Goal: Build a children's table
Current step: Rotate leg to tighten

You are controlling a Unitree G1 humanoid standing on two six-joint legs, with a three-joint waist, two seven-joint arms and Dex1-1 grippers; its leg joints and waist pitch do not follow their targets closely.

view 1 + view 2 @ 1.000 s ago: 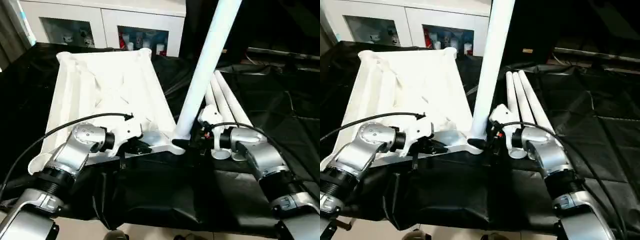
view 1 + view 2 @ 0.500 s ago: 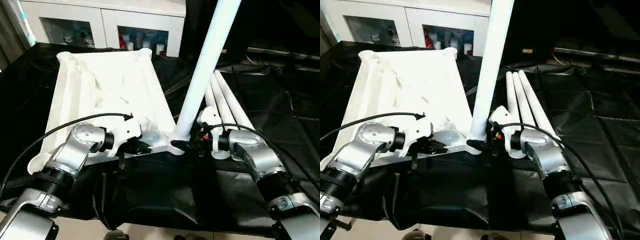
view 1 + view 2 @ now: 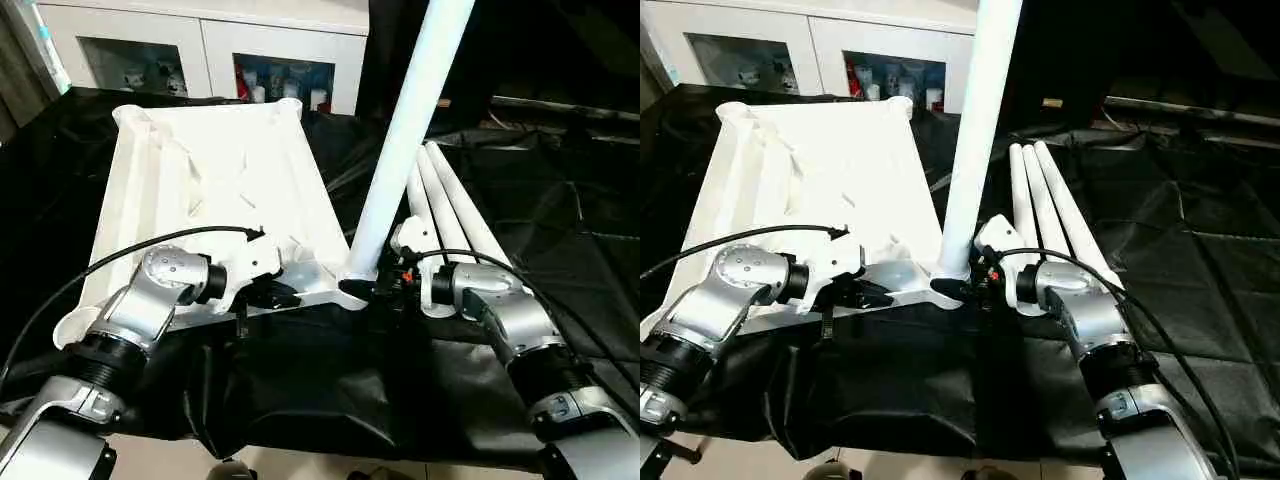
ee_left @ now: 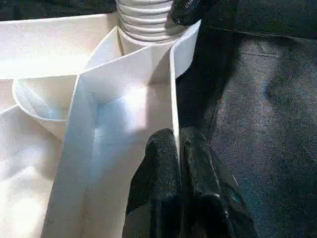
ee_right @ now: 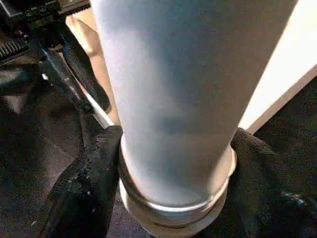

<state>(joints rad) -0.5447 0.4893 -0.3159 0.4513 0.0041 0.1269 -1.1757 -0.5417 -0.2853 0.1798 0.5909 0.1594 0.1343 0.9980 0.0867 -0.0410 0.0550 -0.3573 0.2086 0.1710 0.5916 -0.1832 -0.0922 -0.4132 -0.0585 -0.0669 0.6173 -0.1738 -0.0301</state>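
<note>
- Your tabletop (image 3: 215,190) is lying upside down on the black-covered counter (image 3: 560,210), its ribbed underside facing up and its long side running away from you toward the white glass-door cabinet (image 3: 200,45).
- Your right hand (image 3: 372,288) is gripping the threaded lower end of one leg (image 3: 405,140), with a black finger (image 5: 84,188) pressing on either side of the tube.
- That leg is standing nearly upright, leaning slightly to the right, with its base sitting at the corner socket (image 4: 148,29) of the tabletop's near right corner.
- Your left hand (image 4: 176,148) is pinching the tabletop's near edge wall just beside that socket, one finger on each face of the thin rim.
- Three more legs (image 3: 1045,205) are lying side by side on the counter just right of the upright one, touching one another.
</note>
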